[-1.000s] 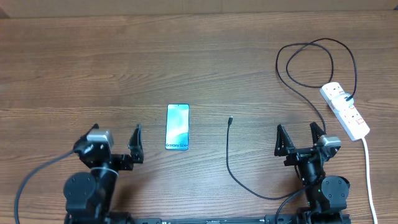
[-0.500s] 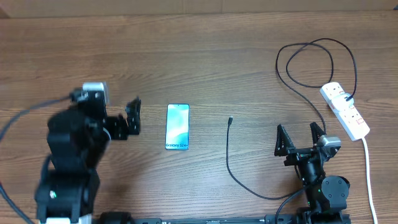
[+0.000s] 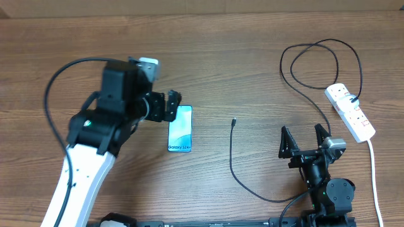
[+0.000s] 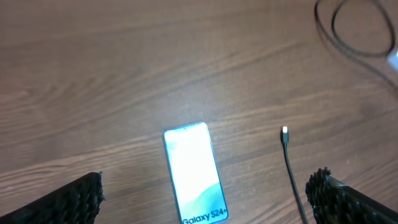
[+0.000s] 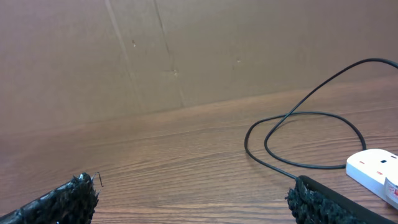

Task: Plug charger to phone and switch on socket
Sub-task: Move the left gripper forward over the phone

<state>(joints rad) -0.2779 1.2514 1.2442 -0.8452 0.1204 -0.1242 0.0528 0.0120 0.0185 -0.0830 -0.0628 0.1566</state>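
The phone [image 3: 180, 128] lies flat on the wooden table with its light blue screen up. It also shows in the left wrist view [image 4: 193, 171]. My left gripper [image 3: 166, 106] hovers open and empty over the phone's far left end; in the left wrist view [image 4: 207, 186] its fingers straddle the phone. The black charger cable [image 3: 231, 157] lies to the right of the phone, and its plug tip [image 3: 234, 120] [image 4: 284, 132] is free on the table. The white socket strip [image 3: 350, 111] [image 5: 373, 168] lies at the far right. My right gripper [image 3: 305, 140] [image 5: 193, 193] is open and empty, near the front edge.
The cable makes loops [image 3: 319, 63] [image 5: 311, 137] behind the socket. A thick white cord [image 3: 374, 170] runs from the strip to the front edge. A brown wall [image 5: 186, 50] stands behind the table.
My left arm has swung up and rightward from the front left, and its gripper now hangs over the phone's far end. The right arm, phone and cable have not moved.
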